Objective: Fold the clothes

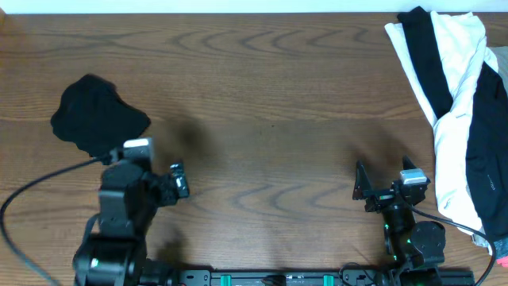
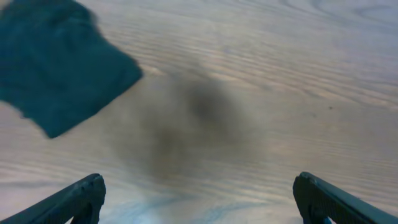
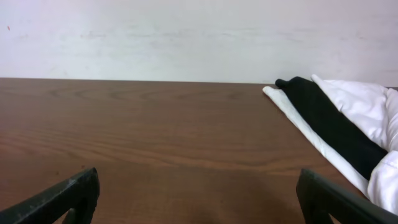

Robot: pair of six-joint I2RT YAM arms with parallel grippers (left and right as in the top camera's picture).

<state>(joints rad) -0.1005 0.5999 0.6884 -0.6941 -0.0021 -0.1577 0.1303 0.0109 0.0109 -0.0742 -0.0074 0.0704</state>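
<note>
**Black garment bundled at the left, both grippers empty**

We see a black garment lying as a compact bundle on the left part of the table, just beyond the left arm. A pile of black and white clothes lies along the table's right edge, well apart from the bundle.

The left gripper hangs over bare wood just beside the garment. Its fingers are spread wide with nothing between them. The right gripper is raised near the front edge, close to the pile. It too is spread wide and holds nothing.

Only the overhead view takes in both the garment and the pile. The left wrist view, which is blurred, catches only part of the garment at its upper left, clear of the fingers. The right wrist view shows the wall behind the table and the pile's far end, where a black strip lies across white cloth.
</note>
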